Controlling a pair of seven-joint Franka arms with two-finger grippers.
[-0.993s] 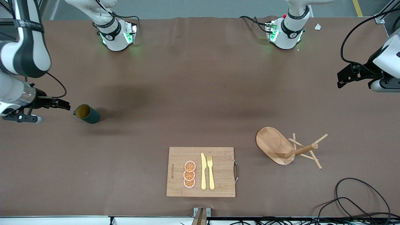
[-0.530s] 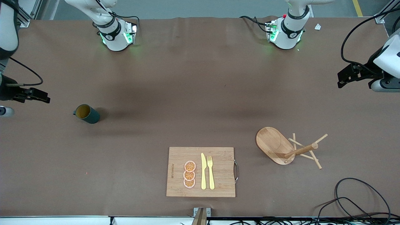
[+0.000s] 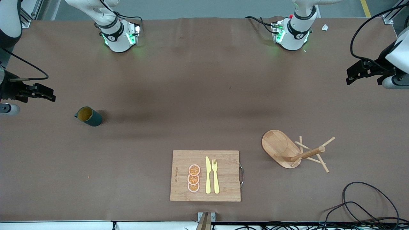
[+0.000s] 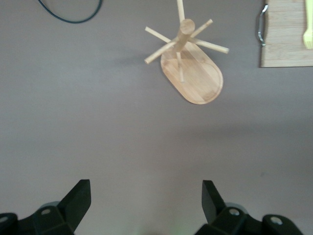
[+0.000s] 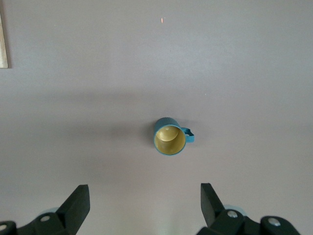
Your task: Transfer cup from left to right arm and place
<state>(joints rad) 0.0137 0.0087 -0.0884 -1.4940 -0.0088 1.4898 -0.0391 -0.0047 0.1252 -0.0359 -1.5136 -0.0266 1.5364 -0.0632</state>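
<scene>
The cup [image 3: 88,116], dark teal with a mustard-yellow inside and a small side handle, stands upright on the brown table toward the right arm's end. It also shows in the right wrist view [image 5: 170,136], mouth up, out ahead of the fingers. My right gripper [image 3: 44,93] is open and empty, apart from the cup, at the table's end beside it; the right wrist view [image 5: 144,203] shows its two fingers spread wide. My left gripper [image 3: 354,72] is open and empty at the left arm's end of the table; in the left wrist view [image 4: 145,198] only bare table lies between its fingers.
A wooden cutting board [image 3: 227,179] near the front camera carries orange slices [image 3: 193,178], a yellow knife [image 3: 208,175] and a fork [image 3: 215,175]. A wooden peg rack [image 3: 287,151] stands toward the left arm's end, also in the left wrist view [image 4: 193,73]. Black cables [image 3: 361,204] lie at the table corner.
My right gripper has drawn back from right beside the cup toward the table's end; the cup has stayed put. My left gripper has shifted slightly toward the robots' bases.
</scene>
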